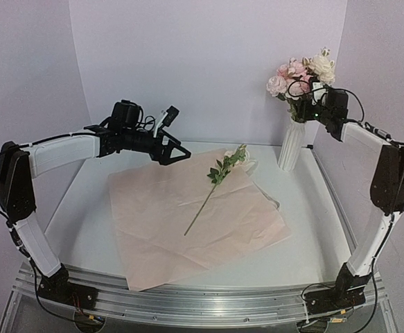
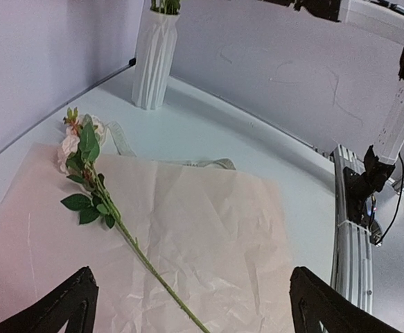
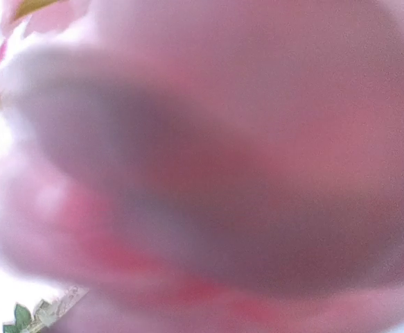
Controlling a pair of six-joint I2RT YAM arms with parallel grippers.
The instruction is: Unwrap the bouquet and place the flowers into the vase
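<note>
Wrapping paper [image 1: 188,229] lies flat mid-frame on the surface: unwrapping looks done. Most flowers [image 1: 302,73] stand in the vase [image 1: 292,147], upper right. One stem [image 1: 212,189] lies on the paper, not yet vased. Left fingers [image 2: 70,309] wide apart, empty, upper left. Right fingers by the blooms (wrist view all pink blur): cannot tell.

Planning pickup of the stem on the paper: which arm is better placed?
Left. The left gripper hovers open above the paper near the stem; the right gripper is up among the flowers in the vase.
</note>
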